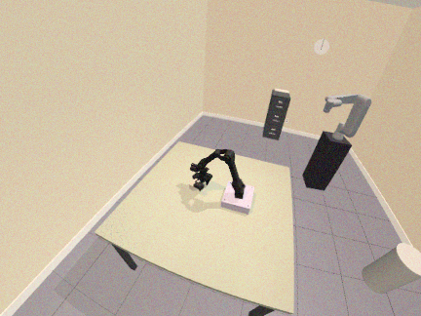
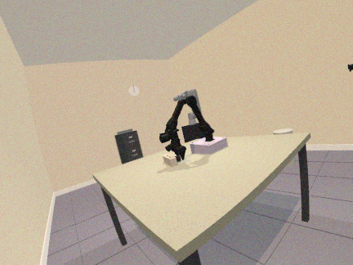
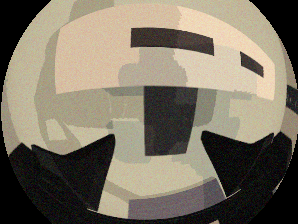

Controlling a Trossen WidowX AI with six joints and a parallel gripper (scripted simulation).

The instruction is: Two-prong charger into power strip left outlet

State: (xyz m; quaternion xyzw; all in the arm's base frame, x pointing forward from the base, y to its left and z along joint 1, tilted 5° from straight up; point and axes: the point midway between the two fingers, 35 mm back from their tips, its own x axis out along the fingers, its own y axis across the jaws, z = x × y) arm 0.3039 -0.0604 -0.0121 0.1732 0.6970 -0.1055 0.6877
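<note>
The power strip [image 3: 90,65] [image 2: 169,159] is a pale beige block on the table, with a long dark bar and a short dark bar on its top; in the top view I cannot make it out. The charger [image 3: 170,112] is a dark block in the wrist view, its far end against the strip's near side. Its prongs are not visible, and I cannot tell how far in they are. My gripper [image 3: 160,137] [image 2: 180,159] [image 1: 200,187] is open and holds nothing. Its fingers stand apart on either side of the charger's near part, with gaps at both sides.
The table [image 1: 161,219] [image 2: 204,196] carries the arm's lilac base [image 1: 238,204] [image 2: 209,145] [image 3: 175,202], near the strip. A grey arm on a black pedestal [image 1: 325,161], a dark cabinet [image 1: 276,117] [image 2: 129,147] and a pale cylinder [image 1: 390,273] stand off the table.
</note>
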